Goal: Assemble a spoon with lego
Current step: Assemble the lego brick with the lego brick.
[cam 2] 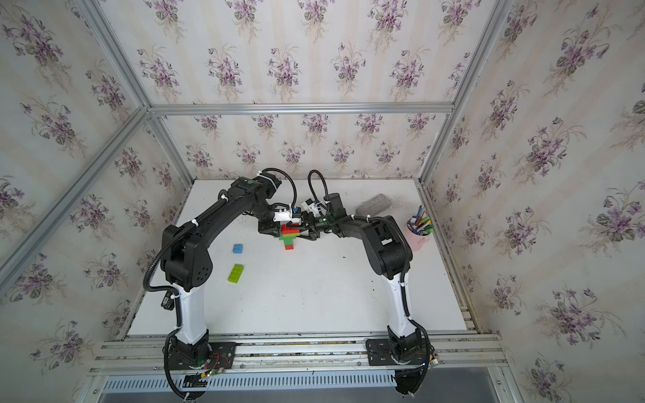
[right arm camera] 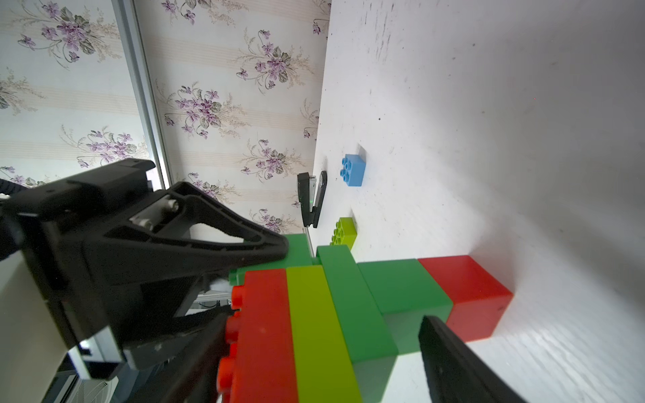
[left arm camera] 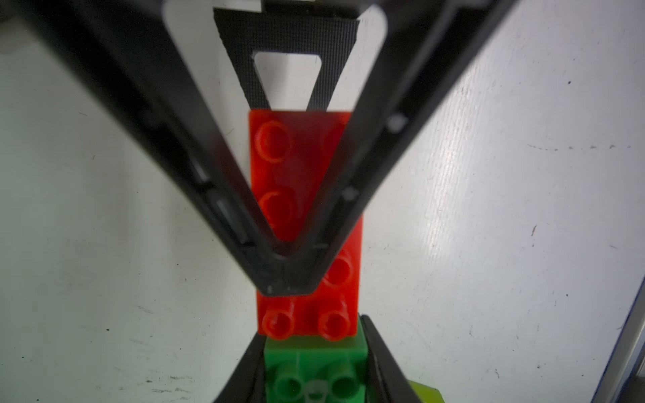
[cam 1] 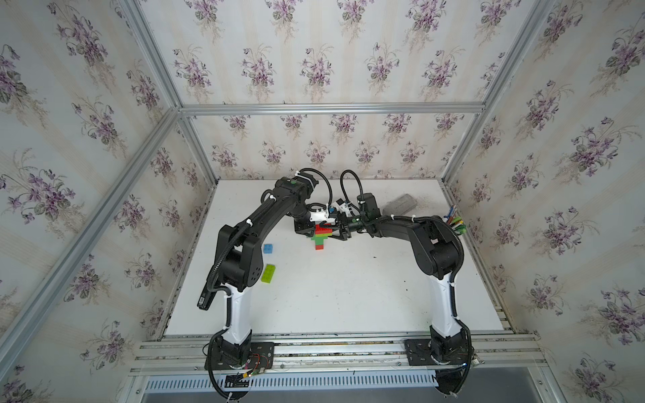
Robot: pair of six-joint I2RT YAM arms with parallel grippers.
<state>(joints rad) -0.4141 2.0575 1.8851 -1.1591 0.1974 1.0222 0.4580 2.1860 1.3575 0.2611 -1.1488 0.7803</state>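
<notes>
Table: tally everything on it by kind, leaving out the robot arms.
Loose bricks: 2 (blue brick, lime brick)
part-built spoon: 1
pink cup of pens: 1
grey block: 1
black stapler: 1
Total: 6

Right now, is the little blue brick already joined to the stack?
No, the blue brick lies loose on the table, apart from the spoon.
</notes>
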